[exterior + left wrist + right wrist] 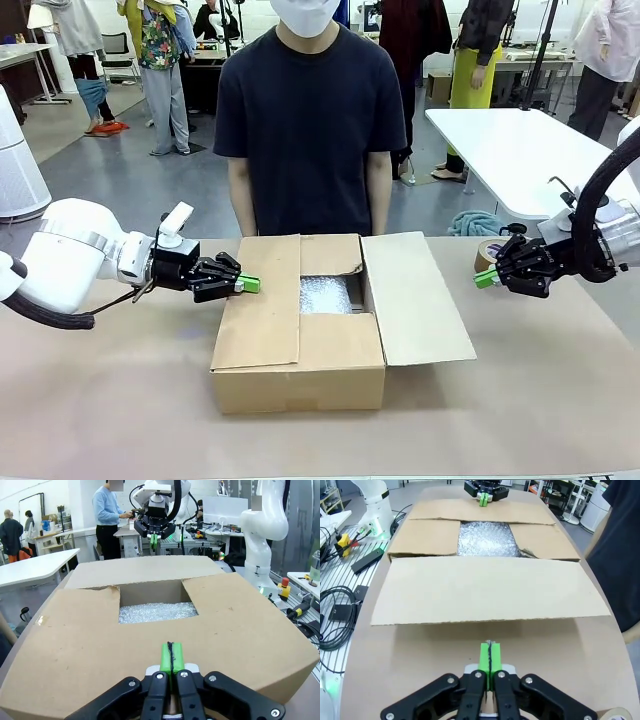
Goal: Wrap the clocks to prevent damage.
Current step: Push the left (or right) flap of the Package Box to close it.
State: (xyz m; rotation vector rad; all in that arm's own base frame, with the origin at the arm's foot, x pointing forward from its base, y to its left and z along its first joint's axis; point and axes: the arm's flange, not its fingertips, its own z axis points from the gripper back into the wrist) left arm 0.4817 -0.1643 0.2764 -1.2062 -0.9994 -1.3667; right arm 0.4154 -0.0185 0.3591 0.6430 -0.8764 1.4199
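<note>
Inside box (300,375), just bubble wrap (325,295)

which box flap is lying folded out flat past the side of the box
The flap on the robot's right side, toward the right end effector. It splays outward beyond the box wall; the left flap is folded over the top instead.

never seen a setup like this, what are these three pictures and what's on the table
Two white robot arms share a table with a person standing at the far side. The front view looks across the table; the other two come from cameras on each arm's wrist. The left end effector and the right end effector have green pads, both shut, holding nothing. Between them sits a cardboard box with its flaps partly open, bubble wrap showing inside. A roll of tape lies behind the right end effector.
</note>
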